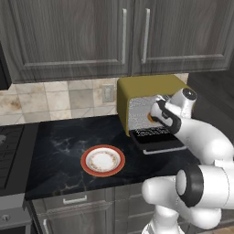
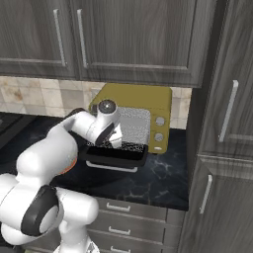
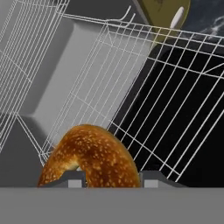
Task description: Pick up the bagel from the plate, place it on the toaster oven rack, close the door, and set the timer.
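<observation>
My gripper [image 3: 111, 179] is shut on the bagel [image 3: 89, 159], a golden-brown speckled ring held between the two dark fingertips [image 3: 72, 180]. In the left base view the hand sits at the mouth of the olive-yellow toaster oven [image 1: 146, 89], with a sliver of the bagel [image 1: 150, 118] showing beside it. The silvery wire rack [image 3: 144, 87] spreads just beyond and under the bagel. The dark glass door [image 1: 157, 139] hangs open, folded down in front of the cavity. The white plate with the orange-red rim [image 1: 103, 160] lies bare on the black counter, left of the oven.
Grey wall cabinets [image 1: 91, 36] hang above the oven. Two round knobs [image 2: 159, 121] sit on the oven's right face. A tall grey cabinet [image 2: 227, 123] stands right of the oven. A stove edge [image 1: 9, 146] borders the counter on the left.
</observation>
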{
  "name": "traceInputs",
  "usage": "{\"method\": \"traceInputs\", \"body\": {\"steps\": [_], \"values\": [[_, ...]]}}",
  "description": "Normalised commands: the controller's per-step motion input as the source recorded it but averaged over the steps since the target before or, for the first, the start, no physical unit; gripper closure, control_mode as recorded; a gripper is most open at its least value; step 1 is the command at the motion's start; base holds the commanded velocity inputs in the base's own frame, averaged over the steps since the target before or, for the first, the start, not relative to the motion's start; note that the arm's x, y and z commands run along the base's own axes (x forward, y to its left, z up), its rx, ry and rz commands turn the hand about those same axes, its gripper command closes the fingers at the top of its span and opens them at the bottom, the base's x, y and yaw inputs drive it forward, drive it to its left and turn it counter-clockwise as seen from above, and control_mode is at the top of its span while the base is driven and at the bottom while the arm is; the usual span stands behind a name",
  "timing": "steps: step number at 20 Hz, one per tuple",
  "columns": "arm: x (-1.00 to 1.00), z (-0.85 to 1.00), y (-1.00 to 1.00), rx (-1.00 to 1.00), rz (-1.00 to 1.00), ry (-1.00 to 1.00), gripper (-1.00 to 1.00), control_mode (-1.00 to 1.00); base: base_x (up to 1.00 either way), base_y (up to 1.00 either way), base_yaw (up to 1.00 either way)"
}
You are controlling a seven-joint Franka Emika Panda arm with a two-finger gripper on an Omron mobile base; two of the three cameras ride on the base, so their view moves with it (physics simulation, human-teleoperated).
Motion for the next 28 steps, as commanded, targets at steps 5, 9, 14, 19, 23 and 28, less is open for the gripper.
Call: {"method": "traceInputs", "body": {"steps": [5, 9, 14, 19, 23, 28], "values": [[0.46, -0.25, -0.17, 0.00, 0.05, 0.00, 1.00, -1.00, 0.00, 0.00, 0.00], [0.45, -0.25, -0.15, 0.00, 0.03, 0.00, 1.00, -1.00, 0.00, 0.00, 0.00], [0.18, -0.27, -0.16, 0.00, 0.01, 0.00, 1.00, -1.00, 0.00, 0.00, 0.00], [0.02, -0.32, -0.04, 0.00, 0.00, 0.00, -1.00, -1.00, 0.00, 0.00, 0.00], [0.02, -0.12, -0.08, 0.00, 0.00, 0.00, -1.00, -1.00, 0.00, 0.00, 0.00], [0.00, -0.02, -0.15, 0.01, 0.00, -0.02, -1.00, -1.00, 0.00, 0.00, 0.00]]}}
